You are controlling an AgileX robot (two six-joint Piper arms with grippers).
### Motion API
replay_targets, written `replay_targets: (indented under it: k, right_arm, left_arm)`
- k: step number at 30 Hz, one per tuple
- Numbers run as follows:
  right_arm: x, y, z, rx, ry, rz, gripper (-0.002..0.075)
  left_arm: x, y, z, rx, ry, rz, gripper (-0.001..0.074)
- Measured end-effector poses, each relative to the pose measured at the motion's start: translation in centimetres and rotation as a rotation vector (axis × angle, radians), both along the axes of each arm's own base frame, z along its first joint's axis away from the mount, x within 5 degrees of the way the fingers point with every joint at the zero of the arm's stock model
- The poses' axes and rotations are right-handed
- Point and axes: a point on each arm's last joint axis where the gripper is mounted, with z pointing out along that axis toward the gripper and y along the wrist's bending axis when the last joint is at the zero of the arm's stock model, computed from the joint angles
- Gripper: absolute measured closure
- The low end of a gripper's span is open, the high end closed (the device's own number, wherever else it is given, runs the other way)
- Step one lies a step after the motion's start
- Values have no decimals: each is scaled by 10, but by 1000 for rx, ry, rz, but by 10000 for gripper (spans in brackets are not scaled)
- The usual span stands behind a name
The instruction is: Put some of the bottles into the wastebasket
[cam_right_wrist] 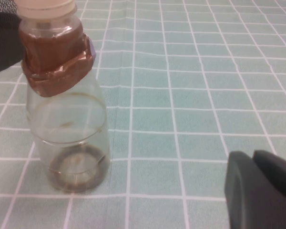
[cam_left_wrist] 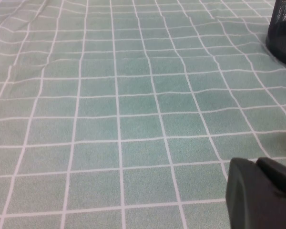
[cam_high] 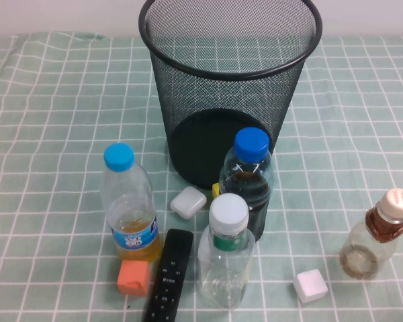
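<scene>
A green checked tablecloth (cam_high: 47,134) covers the whole table. The black wire-mesh wastebasket (cam_high: 230,87) stands upright at the far centre. Just in front of it stands the dark-blue-capped bottle (cam_high: 247,182) with dark liquid, and nearer still the white-capped bottle (cam_high: 226,253) with its green label band, upright and empty. To the left stands the light-blue-capped bottle (cam_high: 129,209) with orange liquid. The small cream-capped bottle (cam_high: 376,236) with brown neck wrap stands upright well apart at the near right. A black remote (cam_high: 169,275) lies between the two near bottles, an orange cube (cam_high: 133,278) at its left. A white case (cam_high: 188,202) sits by the basket's base; a white cube (cam_high: 310,286) lies near right.

The left gripper (cam_left_wrist: 262,195) hangs over bare cloth on the left; the right gripper (cam_right_wrist: 260,191) sits close to the cream-capped bottle. Their fingers are shut on nothing.
</scene>
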Motion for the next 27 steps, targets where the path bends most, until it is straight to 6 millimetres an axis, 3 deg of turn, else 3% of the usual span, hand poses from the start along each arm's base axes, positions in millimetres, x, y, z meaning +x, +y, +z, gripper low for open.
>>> replay_targets:
  k: [22,27]
  right_arm:
    - [0,0,0,0,0,0,734]
    - [0,0,0,0,0,0,734]
  left_arm:
    - [1,0,2,-5,-21,2,740]
    - [2,-3,10,-173,-89,8,740]
